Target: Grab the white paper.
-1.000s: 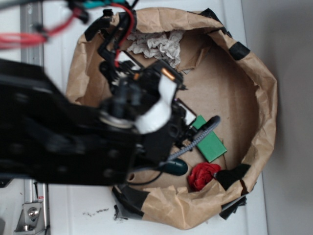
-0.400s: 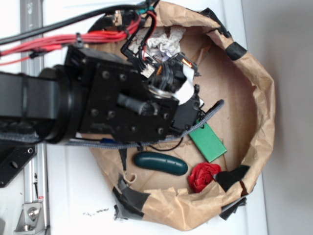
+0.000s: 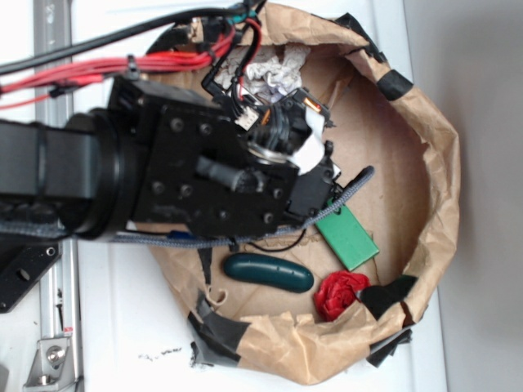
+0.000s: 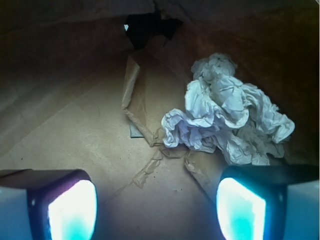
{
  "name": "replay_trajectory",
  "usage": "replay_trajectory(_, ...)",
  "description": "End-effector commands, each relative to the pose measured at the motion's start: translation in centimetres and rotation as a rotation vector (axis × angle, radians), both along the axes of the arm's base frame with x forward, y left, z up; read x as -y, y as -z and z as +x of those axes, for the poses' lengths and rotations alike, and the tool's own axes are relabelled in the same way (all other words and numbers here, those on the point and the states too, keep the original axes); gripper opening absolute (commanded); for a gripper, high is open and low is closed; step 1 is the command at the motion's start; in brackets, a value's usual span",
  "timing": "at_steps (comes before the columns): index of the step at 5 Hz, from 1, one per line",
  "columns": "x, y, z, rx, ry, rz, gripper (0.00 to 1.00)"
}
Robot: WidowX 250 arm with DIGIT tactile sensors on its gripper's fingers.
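Note:
The white paper (image 4: 227, 120) is a crumpled off-white wad lying on the brown paper floor, ahead of my gripper (image 4: 156, 205) and off to its right. Both glowing fingertips (image 4: 72, 210) stand wide apart with only bare brown paper between them, so the gripper is open and holds nothing. In the exterior view the wad (image 3: 276, 72) peeks out at the top of the brown paper nest, partly hidden by my black arm; the gripper itself is hidden under the arm there.
A brown paper sheet (image 3: 425, 139) with black tape forms a raised wall around the nest. Inside lie a green block (image 3: 350, 237), a dark teal oblong (image 3: 270, 273) and a small red wad (image 3: 339, 294). Red cables (image 3: 98, 69) run along the arm.
Compared with a second ago, the arm has shifted toward the top of the nest and covers more of the white paper. Nothing has moved in the last half second.

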State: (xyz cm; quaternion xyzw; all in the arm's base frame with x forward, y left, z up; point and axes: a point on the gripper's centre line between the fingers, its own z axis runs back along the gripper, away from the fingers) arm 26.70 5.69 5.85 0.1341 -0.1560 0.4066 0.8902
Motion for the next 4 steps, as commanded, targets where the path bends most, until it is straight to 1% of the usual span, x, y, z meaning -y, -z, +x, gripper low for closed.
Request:
replay_trajectory(1, -1.7, -1.7, 0.0, 0.044, -0.016, 0.003, 1.0)
replay_trajectory(2, -2.0, -1.5, -1.8, 0.07, -0.083, -0.017, 1.0)
replay_trajectory(3, -2.1, -1.3, -4.0, 0.065, -0.107, 0.02, 1.0)
replay_trajectory(4, -3.4, -1.1, -3.9, 0.08, -0.142, 0.052, 1.0)
